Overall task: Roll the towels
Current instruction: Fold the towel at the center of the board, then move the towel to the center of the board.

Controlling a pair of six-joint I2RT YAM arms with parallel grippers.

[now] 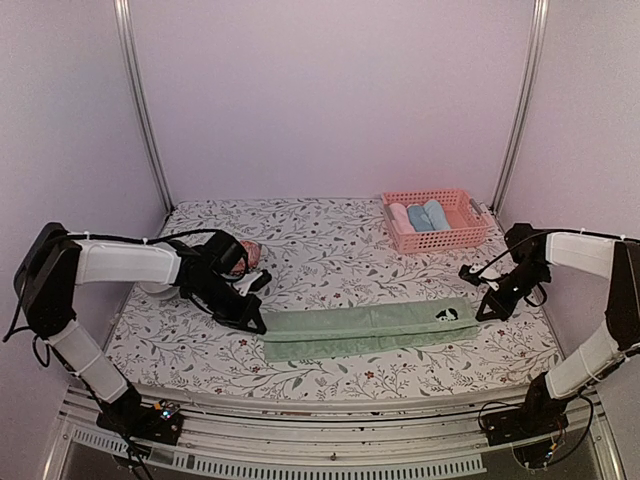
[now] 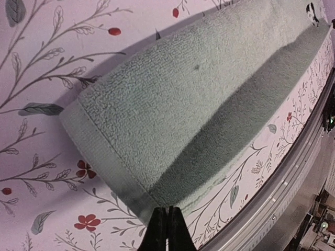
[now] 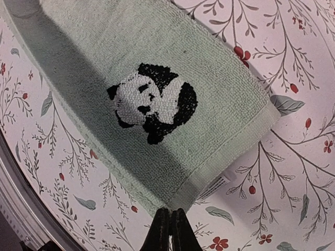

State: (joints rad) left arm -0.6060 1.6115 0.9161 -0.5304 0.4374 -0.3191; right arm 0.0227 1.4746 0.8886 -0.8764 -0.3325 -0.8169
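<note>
Several towels (image 1: 420,216) sit rolled in the pink basket (image 1: 470,236); the green towel (image 1: 365,328) is an unrolled strip between my left gripper (image 1: 258,325) and right gripper (image 1: 483,313), both closed on its raised edge.

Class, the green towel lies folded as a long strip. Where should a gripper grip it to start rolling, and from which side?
Probably the hemmed short end of the green towel, approached from the left by the left gripper, nearest it. The strip runs left to right, so a roll started there travels its full length.
</note>
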